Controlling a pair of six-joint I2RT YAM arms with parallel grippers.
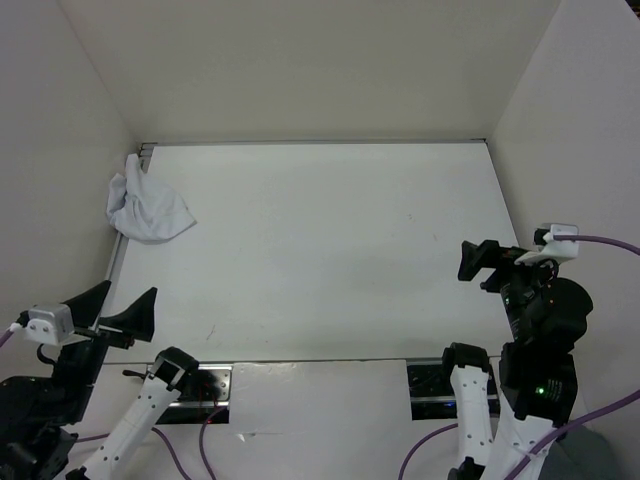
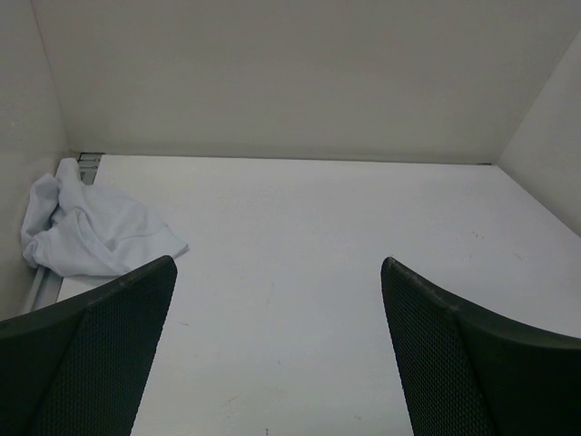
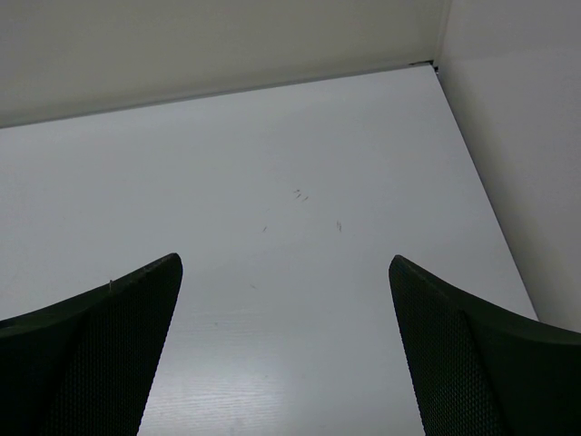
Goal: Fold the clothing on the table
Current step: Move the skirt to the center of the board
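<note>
Since the clothing (image 1: 148,208) sits crumpled in the table's (image 1: 330,260) far-left corner, nothing's folded; left gripper (image 2: 277,263) and right gripper (image 3: 283,262) gape empty.

Crumpled clothing (image 1: 150,210), garment type untellable; left arm (image 1: 135,420) cut off at top view's lower edge.

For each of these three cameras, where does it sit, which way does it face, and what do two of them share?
Top external: above and behind the robot, looking down on the table; left gripper and right gripper show, both open.
Left wrist: low at near left, facing the far wall; the clothing shows beyond own left finger, far left.
Right wrist: low at near right, facing the far right corner; own fingers only.
Shared: top and left wrist both show the clothing.
</note>
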